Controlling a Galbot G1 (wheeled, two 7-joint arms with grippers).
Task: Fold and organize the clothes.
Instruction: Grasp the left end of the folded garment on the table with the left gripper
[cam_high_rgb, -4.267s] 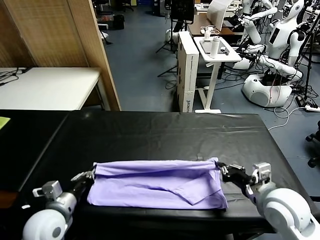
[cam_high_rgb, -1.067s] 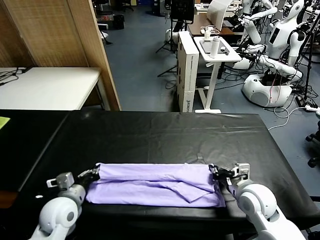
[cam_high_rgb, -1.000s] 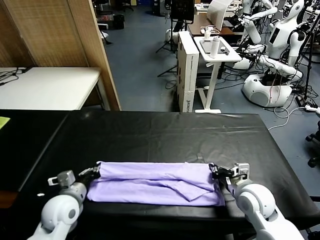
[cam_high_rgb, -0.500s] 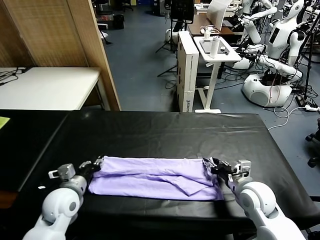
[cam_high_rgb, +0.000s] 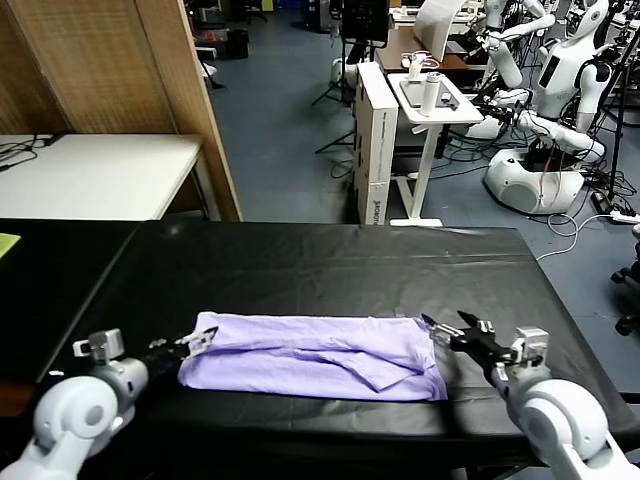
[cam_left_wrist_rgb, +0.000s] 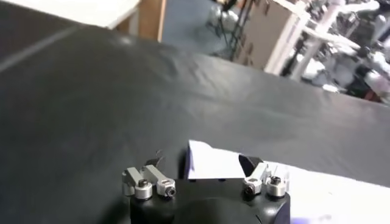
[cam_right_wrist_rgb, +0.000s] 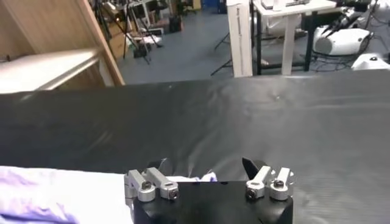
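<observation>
**Inspector A:** Starting at the left. The left gripper (cam_high_rgb: 197, 341) sits low on the black table cover (cam_high_rgb: 330, 265), its fingers parted. The light lavender short-sleeved cotton T-shirt (cam_high_rgb: 310, 355) begins just ahead of the fingertips; the wrist view shows a pale corner of cloth (cam_left_wrist_rgb: 210, 163) lying in the gap between the jaws, with nothing clamped on it that I can see.

**Inspector B:** And the garment itself?

**Inspector A:** It lies flat between the two grippers as a long, narrow band along the near side of the table, a folded flap showing on its upper face. I judge one lengthwise fold is done; the printed patch is not visible.

**Inspector B:** The right side?

**Inspector A:** The right gripper (cam_high_rgb: 446, 331) is likewise low on the cover, fingers spread, empty. The shirt's other end lies just inboard of its tips; the wrist view puts lavender cloth (cam_right_wrist_rgb: 61, 195) beside and slightly under the fingers, not between closed pads.

**Inspector B:** Remaining work?

**Inspector A:** By my reading, the band is not yet folded across its length into a compact stack, and it has not been set neatly aside. Roughly midway
</observation>
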